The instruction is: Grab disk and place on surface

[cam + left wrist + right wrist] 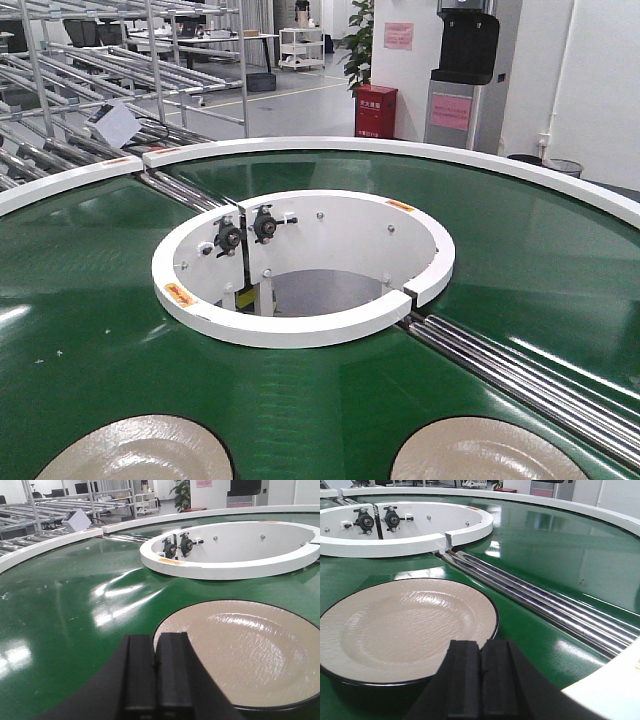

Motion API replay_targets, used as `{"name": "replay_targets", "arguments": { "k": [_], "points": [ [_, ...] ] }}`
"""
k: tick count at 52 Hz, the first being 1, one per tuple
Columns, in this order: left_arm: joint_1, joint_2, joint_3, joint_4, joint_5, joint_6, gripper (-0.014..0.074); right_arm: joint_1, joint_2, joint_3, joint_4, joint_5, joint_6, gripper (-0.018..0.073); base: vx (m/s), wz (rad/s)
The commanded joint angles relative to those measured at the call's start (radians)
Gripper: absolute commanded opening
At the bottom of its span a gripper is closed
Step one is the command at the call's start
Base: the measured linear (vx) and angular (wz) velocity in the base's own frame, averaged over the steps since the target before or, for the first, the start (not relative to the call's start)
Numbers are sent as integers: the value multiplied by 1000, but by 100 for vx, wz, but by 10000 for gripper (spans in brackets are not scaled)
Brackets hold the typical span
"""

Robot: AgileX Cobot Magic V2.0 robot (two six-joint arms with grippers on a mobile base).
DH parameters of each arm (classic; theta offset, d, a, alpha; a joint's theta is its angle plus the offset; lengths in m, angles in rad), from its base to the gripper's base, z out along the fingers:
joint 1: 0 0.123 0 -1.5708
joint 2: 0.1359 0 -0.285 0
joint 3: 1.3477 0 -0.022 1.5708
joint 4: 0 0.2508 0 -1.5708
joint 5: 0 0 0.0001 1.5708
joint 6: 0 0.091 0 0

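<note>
Two beige disks with dark rims lie flat on the green conveyor belt point(90, 320), one at the lower left point(135, 452) and one at the lower right point(482, 452) of the front view. In the left wrist view the left gripper point(155, 641) is shut and empty, hovering at the near left edge of its disk point(245, 650). In the right wrist view the right gripper point(480, 647) is likewise shut and empty, at the near right edge of its disk point(405, 627). The dark glossy tabletop with tape lines is out of view.
A raised white inner ring point(300, 330) with black bearing blocks point(248, 230) sits mid-belt. Steel rollers point(520, 375) cross the belt at the right. A white outer rim point(400, 150) bounds the belt. Metal racks point(100, 60) stand behind it.
</note>
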Motion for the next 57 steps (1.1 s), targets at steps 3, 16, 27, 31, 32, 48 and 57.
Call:
{"name": "replay_targets", "arguments": {
  "k": [3, 16, 27, 31, 32, 48, 57],
  "points": [
    [1, -16, 13, 0, -79, 0, -5, -3, -13, 18, -6, -78, -2, -9, 0, 0],
    [1, -16, 13, 0, -79, 0, -5, -3, -13, 18, -6, -78, -2, -9, 0, 0],
    [1, -16, 13, 0, -79, 0, -5, -3, -13, 18, -24, -94, -29, -9, 0, 0],
    [1, -16, 13, 0, -79, 0, -5, -3, -13, 18, -66, -164, -94, -9, 0, 0],
    [1, -16, 13, 0, -79, 0, -5, -3, -13, 18, -67, -185, -105, -9, 0, 0],
    [1, -16, 0, 1, -259, -7, -5, -3, -13, 15, -59, -365, -122, -9, 0, 0],
    [1, -16, -43, -78, -507, -8, -5, -3, -12, -34, 32, -678, -80, -9, 0, 0]
  ]
}}
